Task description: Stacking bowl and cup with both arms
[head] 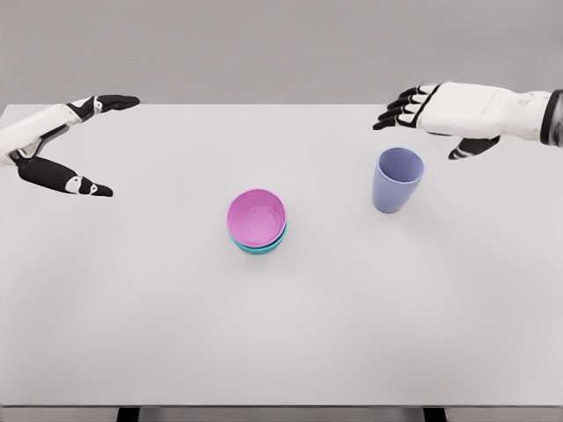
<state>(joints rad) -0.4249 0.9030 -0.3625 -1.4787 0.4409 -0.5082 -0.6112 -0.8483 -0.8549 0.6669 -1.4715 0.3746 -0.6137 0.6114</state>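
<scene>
The right hand (431,110), fingers spread and empty, hovers just beyond the cup (398,179) at far right. The left hand (70,145) gapes wide at the far left, well apart from the pink bowl (256,216), already nested in a teal bowl (264,247) mid-table. Bowls look stacked; next, grasp the cup. The teal bowl is mostly hidden.

We are noting a pink bowl (256,216) sitting upright, nested inside a teal bowl (261,248), near the middle of the desk. We are finding a lavender cup (397,179) standing upright, mouth open upward, well apart to their right.
</scene>
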